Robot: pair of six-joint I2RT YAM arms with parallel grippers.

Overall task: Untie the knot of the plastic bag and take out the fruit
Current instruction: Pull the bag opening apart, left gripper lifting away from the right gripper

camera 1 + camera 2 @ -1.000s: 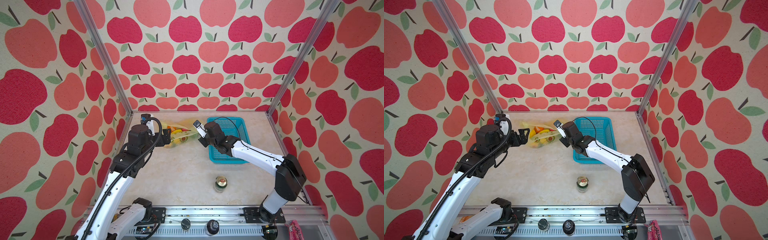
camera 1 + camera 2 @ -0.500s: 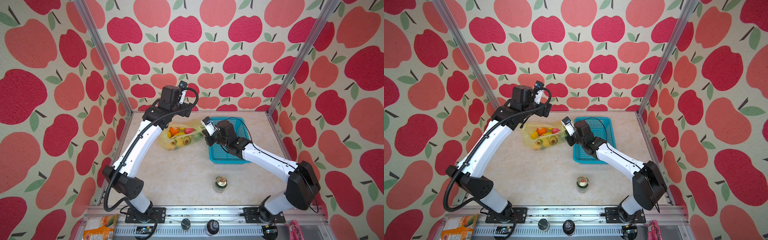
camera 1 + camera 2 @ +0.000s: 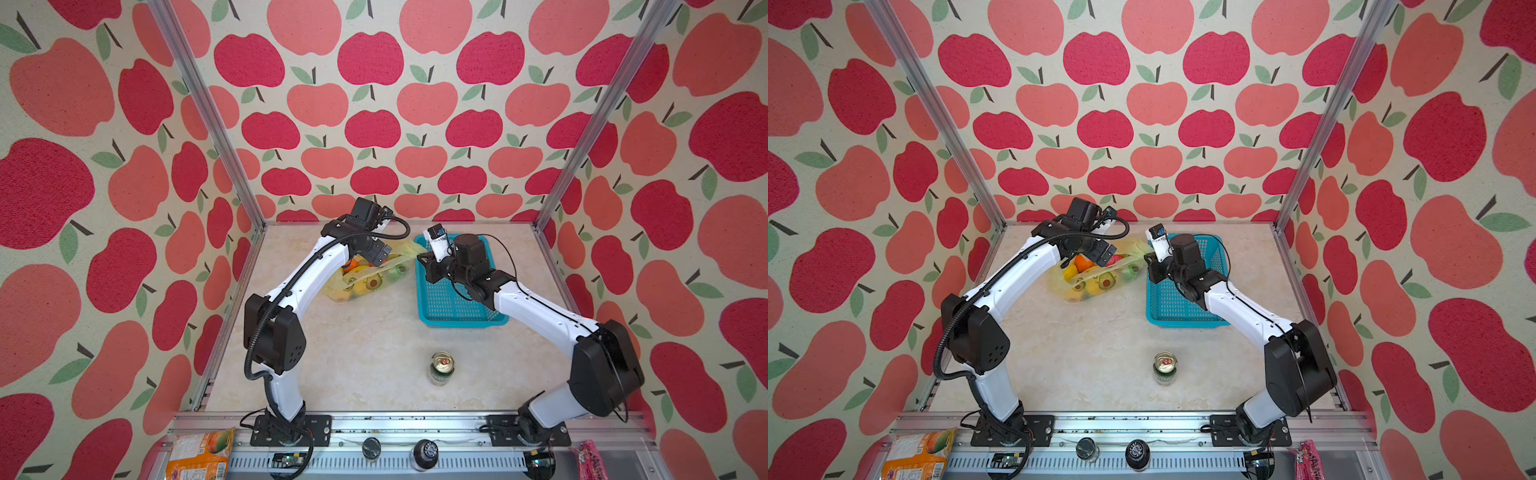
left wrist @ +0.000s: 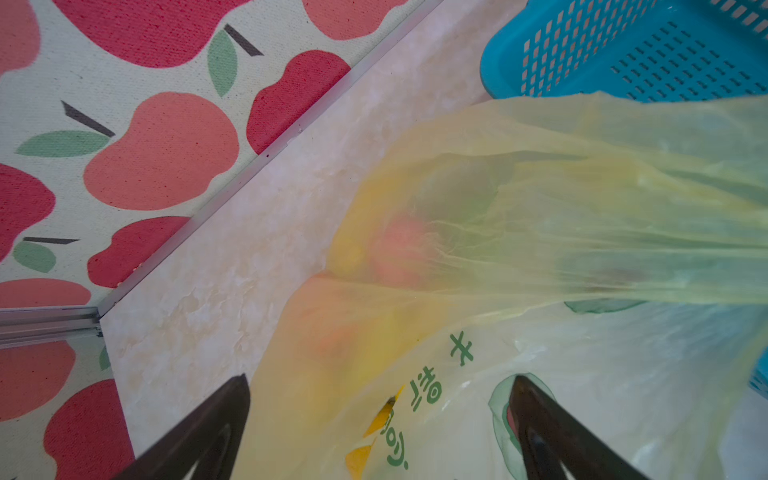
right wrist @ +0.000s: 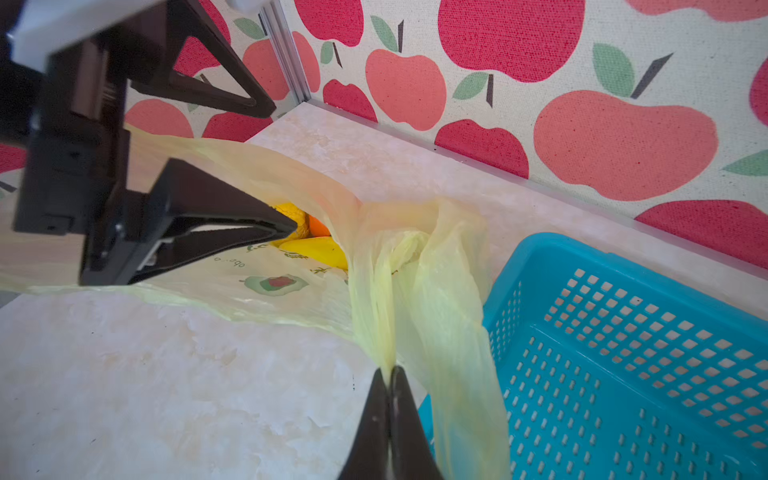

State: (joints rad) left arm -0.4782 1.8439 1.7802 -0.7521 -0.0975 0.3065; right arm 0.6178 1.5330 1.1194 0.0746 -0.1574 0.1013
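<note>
The plastic bag [image 3: 360,287] lies at the back of the table, just left of the turquoise basket [image 3: 457,321]. The fruit [image 3: 1081,262] sits inside it, orange and yellow showing through the film.

Big change from a second ago: the left arm has swung off the left side and round toward the back wall. The left gripper [image 5: 278,166] now hangs over the bag, jaws spread wide and holding nothing. Its lower finger [image 5: 232,224] sits at the bag's mouth beside a yellow fruit; whether they touch, I can't tell.

The right gripper [image 5: 388,376] has drawn back toward the basket. Its jaws are pinched tight on a twisted handle strip [image 5: 374,324], which is stretched taut.

The bag's long axis runs from front left to back right, with the handle end pointing at the basket's far left corner. The left forearm crosses over the bag's left end in both top views.

A green can [image 3: 441,368] stands upright, well apart toward the front. An orange snack packet [image 3: 199,453] lies beyond the front rail.
</note>
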